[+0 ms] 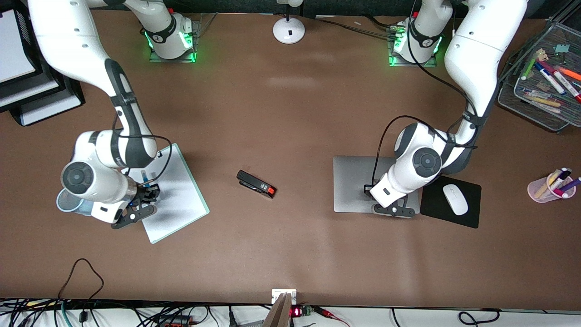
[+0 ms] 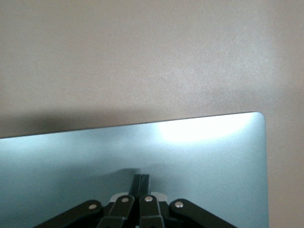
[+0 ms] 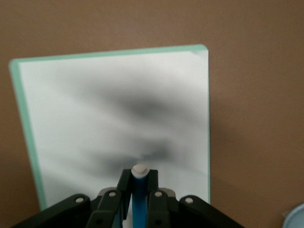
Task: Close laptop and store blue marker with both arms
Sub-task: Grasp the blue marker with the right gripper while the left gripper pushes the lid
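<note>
Fig.: Laptop [image 1: 358, 184] lay closed, lid down, toward left arm's end of table, beside black mouse pad [image 1: 472, 219] w/ white mouse [image 1: 455, 199]. Left gripper [image 2: 142, 183] rested on lid, fingers pressed together, nothing between. Right gripper [image 3: 138, 183] hung over white board [image 1: 177, 195] toward right arm's end, fingers pinching blue marker [image 3: 138, 199], whitish end out. Black stapler [image 1: 256, 184] lay between board & laptop.

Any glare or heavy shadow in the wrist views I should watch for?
Left wrist view: a bright glare patch washes out the closed laptop lid near its corner, and the shut left gripper casts a soft shadow. Right wrist view: dark smeared shadows cross the whiteboard above the right gripper holding the blue marker.
</note>
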Tool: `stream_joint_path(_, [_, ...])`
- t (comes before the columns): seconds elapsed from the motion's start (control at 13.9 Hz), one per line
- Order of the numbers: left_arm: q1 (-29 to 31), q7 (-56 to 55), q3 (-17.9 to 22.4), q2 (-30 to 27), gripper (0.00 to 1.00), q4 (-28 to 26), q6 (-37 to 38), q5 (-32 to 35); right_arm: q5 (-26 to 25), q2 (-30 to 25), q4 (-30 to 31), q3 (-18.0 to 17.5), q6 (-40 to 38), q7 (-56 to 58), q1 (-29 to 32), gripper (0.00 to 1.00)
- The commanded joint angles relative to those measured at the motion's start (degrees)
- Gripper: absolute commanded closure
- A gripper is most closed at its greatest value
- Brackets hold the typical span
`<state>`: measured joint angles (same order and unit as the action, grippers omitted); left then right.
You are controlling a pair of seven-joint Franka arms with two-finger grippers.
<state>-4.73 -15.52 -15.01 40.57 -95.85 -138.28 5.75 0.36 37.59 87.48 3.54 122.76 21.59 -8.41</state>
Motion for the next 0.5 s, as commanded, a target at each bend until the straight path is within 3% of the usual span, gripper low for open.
stream_joint_path(0.0, [-0.4,-0.3,0.1,1.5,1.00,1.8,-0.1,1.6,0.2,-5.0,-1.0,-1.3,-5.4,4.4,0.3,0.99])
stream_joint_path(0.22, [0.0,0.0,0.1,1.4,1.00,1.9,0.0,1.6,0.8,-8.7,-0.9,-1.2,-7.3,13.8,0.8,1.00])
stream_joint_path(0.43, [0.6,-0.2,0.2,-0.9,1.00,1.9,1.8,1.6,5.6,-9.8,-1.0,-1.0,-8.3,23.5,4.2,1.00])
